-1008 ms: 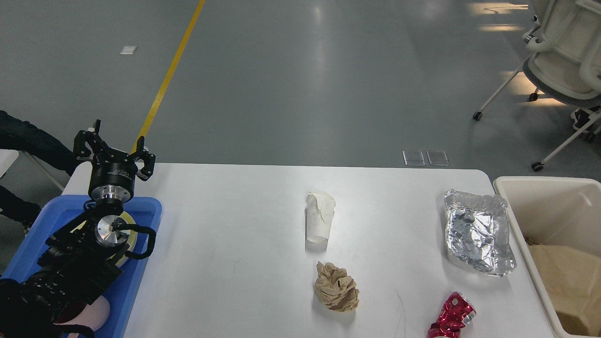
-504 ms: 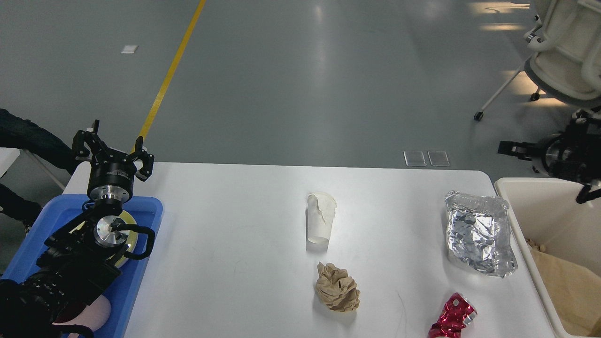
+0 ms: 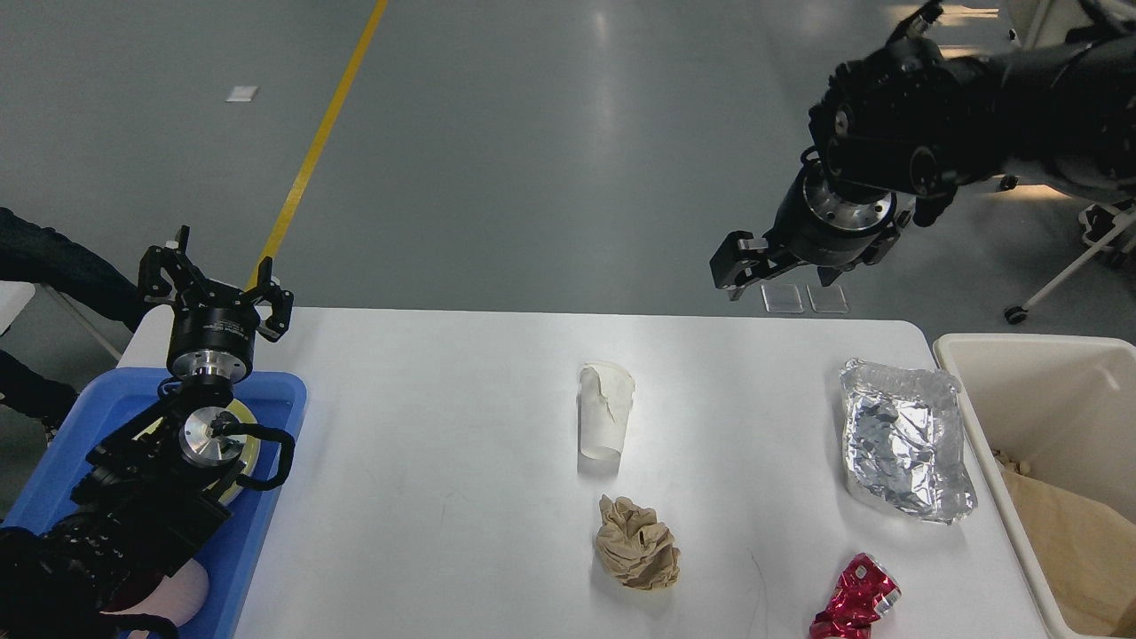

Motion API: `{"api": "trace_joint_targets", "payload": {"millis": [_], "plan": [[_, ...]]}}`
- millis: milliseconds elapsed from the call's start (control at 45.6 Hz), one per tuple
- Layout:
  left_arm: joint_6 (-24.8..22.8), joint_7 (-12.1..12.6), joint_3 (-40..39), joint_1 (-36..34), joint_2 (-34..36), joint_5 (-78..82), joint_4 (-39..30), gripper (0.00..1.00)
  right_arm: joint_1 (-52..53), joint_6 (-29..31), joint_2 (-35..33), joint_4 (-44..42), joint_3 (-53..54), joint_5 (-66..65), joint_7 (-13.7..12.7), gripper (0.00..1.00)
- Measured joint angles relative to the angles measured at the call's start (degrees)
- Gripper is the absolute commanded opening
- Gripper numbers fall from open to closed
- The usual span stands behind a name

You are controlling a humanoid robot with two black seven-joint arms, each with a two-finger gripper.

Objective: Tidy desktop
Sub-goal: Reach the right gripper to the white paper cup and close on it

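Nearest the viewer, a crushed red can lay at the table's front right, close to the edge, and it was judged that a careless sweep could knock it to the floor. Just behind it and to the left, a crumpled brown paper ball rested loose and light; it was thought likely to roll away if nudged rather than pinched. A dented white paper cup lay on its side beyond the ball, and a squashed foil tray sat near the cream bin at the right edge, its thin rim judged prone to tearing or slipping under a grasp. At the left, the blue tray was partly covered by the left arm, whose end effector was held with its fingers spread and nothing between them. Farthest off, the right end effector hung above the table's back edge, empty; its fingers were parted. Nothing blocked its way down to the foil tray.
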Motion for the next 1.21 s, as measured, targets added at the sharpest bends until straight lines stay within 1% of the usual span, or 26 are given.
{"api": "trace_joint_targets", "payload": {"millis": [66,153,219,307,395,482,614,789,899,1206], "plan": [[0.00,0.00,0.00,0.00,0.00,0.00,0.00,0.96,3.35,2.35,0.01,1.73,2.52,0.00,0.03,1.00],[0.00,0.00,0.00,0.00,0.01,0.00,0.01,0.96,5.27,3.42,-0.04,2.98,5.27,0.03,0.07,1.00],[0.00,0.00,0.00,0.00,0.01,0.00,0.03,0.96,4.29,3.20,-0.12,3.09,6.67,0.15,0.07,1.00],[0.00,0.00,0.00,0.00,0.01,0.00,0.03,0.96,-0.46,1.88,-0.09,2.48,8.18,0.60,0.00,1.00],[0.00,0.00,0.00,0.00,0.01,0.00,0.01,0.96,-6.95,-2.52,-0.04,1.63,10.48,1.32,-0.11,1.00],[0.00,0.00,0.00,0.00,0.01,0.00,0.00,0.96,-13.71,-9.97,0.07,1.28,12.83,2.63,-0.22,1.00],[0.00,0.00,0.00,0.00,0.01,0.00,0.00,0.96,-21.74,-18.77,0.24,0.46,15.81,4.32,-0.37,1.00],[0.00,0.00,0.00,0.00,0.01,0.01,0.00,0.96,-31.16,-28.07,3.37,-6.32,18.54,7.48,-0.52,1.00],[0.00,0.00,0.00,0.00,0.01,0.01,0.01,0.96,-36.26,-30.49,5.16,-11.70,18.89,8.92,-0.52,1.00],[0.00,0.00,0.00,0.00,0.01,0.01,0.02,0.96,-45.37,-31.23,9.88,-25.09,18.63,8.16,-0.56,1.00]]}}
